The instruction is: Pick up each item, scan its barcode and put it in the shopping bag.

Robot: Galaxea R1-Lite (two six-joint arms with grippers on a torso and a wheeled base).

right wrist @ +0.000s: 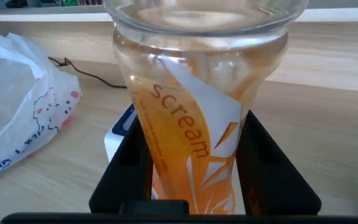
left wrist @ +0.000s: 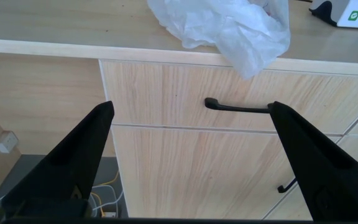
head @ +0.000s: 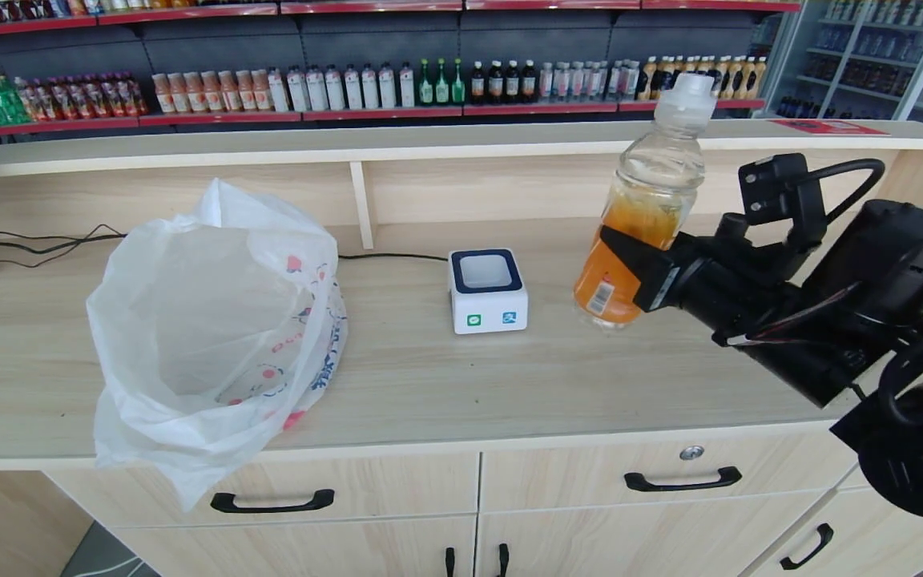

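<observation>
Clamping a clear plastic bottle (head: 644, 210) between its two black fingers, the right gripper (head: 618, 268) pinches the lower, labelled half. The bottle has a ribbed, waisted body and a white screw cap, with orange drink filling its lower part. It leans slightly, cap toward the right, with a small barcode patch near its base facing forward. It is held just right of the scanner (head: 487, 290); whether its base touches the surface (head: 429, 377) cannot be told. The right arm comes in from the right, its wrist roughly level and low over the surface.

In the right wrist view the gripper (right wrist: 194, 183) presses on both sides of the glossy orange-and-white label of the bottle (right wrist: 197, 124).

The scanner is a small white cube with rounded corners and a dark-rimmed window on top, and a thin black cable (head: 389, 256) trails behind it. Well to its left, the shopping bag (head: 213, 320) is thin, crinkled, translucent white plastic with red and blue print. Its mouth gapes open and one fold hangs over the front edge.

The left gripper (left wrist: 191, 155) is spread wide in front of the pale wood-grain surface, facing a drawer front with a black bar handle (left wrist: 238, 107).
</observation>
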